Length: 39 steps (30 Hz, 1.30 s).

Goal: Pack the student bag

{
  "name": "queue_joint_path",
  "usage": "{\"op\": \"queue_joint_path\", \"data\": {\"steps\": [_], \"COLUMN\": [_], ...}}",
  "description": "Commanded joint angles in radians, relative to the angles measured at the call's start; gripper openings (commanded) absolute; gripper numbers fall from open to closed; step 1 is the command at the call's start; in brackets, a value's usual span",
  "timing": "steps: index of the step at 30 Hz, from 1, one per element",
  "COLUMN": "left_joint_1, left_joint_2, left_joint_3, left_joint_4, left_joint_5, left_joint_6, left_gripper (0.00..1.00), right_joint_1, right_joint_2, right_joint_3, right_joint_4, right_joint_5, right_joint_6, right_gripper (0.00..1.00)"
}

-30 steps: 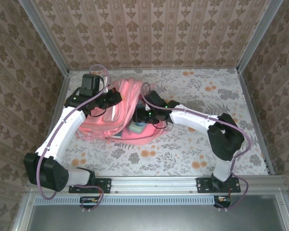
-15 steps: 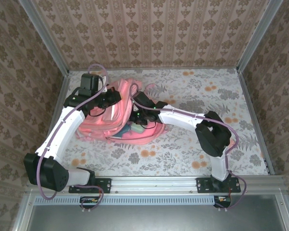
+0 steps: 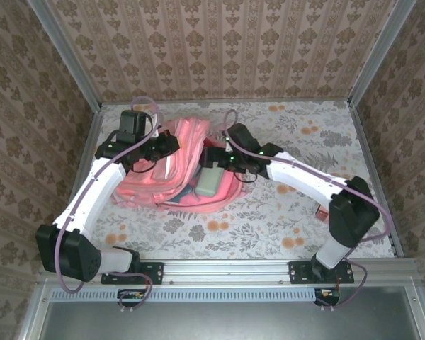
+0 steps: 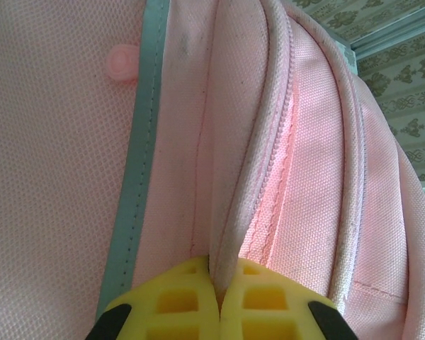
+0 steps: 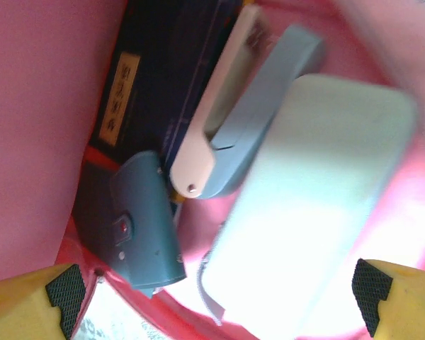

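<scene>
Student bag (image 3: 171, 170): pink, slumped on the flowered table (image 3: 255, 219) toward its far left, mouth gaping to the near right. On the outer fabric, a pale grey stripe (image 4: 138, 177) and a round pink snap (image 4: 122, 61).

Inside the mouth, what looks like a dark blue book (image 5: 149, 85) bearing a yellow label (image 5: 119, 95), with print too blurred to read. Against the book, a grey-blue and cream stapler-like tool (image 5: 269, 120) and a small teal case (image 5: 145, 227). Over them, a pale mint case (image 5: 319, 191), hiding part of what lies under it.

Left pincer (image 4: 218, 287) clamped together on a zipped flap of the bag, pink fabric pinched between the yellow tips. Right pincer (image 5: 219, 297) spread wide above the mint case, gripping nothing.

Patterned walls (image 3: 219, 49) close around the table on three sides.
</scene>
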Motion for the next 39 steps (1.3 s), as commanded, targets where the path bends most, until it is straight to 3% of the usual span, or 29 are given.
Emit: {"op": "queue_joint_path", "data": {"steps": [1, 11, 18, 29, 39], "left_joint_1": [0.008, 0.002, -0.008, -0.007, -0.007], "left_joint_2": [-0.043, -0.042, -0.033, -0.005, 0.028], "left_joint_3": [-0.003, -0.071, -0.098, -0.099, -0.087], "left_joint_4": [0.073, 0.102, 0.131, 0.148, 0.158], "left_joint_5": [0.038, 0.077, 0.103, 0.121, 0.138], "left_joint_6": [0.027, 0.056, 0.059, 0.079, 0.08], "left_gripper": [0.0, 0.0, 0.0, 0.0, 0.0], "right_joint_1": [-0.06, -0.414, -0.682, -0.804, -0.841], "right_joint_2": [-0.098, -0.368, -0.403, -0.443, -0.304], "right_joint_3": [-0.082, -0.342, -0.416, -0.456, -0.502], "right_joint_4": [-0.11, -0.274, -0.398, -0.603, -0.515], "right_joint_5": [0.127, 0.281, 0.3, 0.359, 0.242], "right_joint_6": [-0.008, 0.031, 0.018, 0.047, -0.043], "right_gripper": [1.0, 1.0, 0.99, 1.0, 0.99]}}
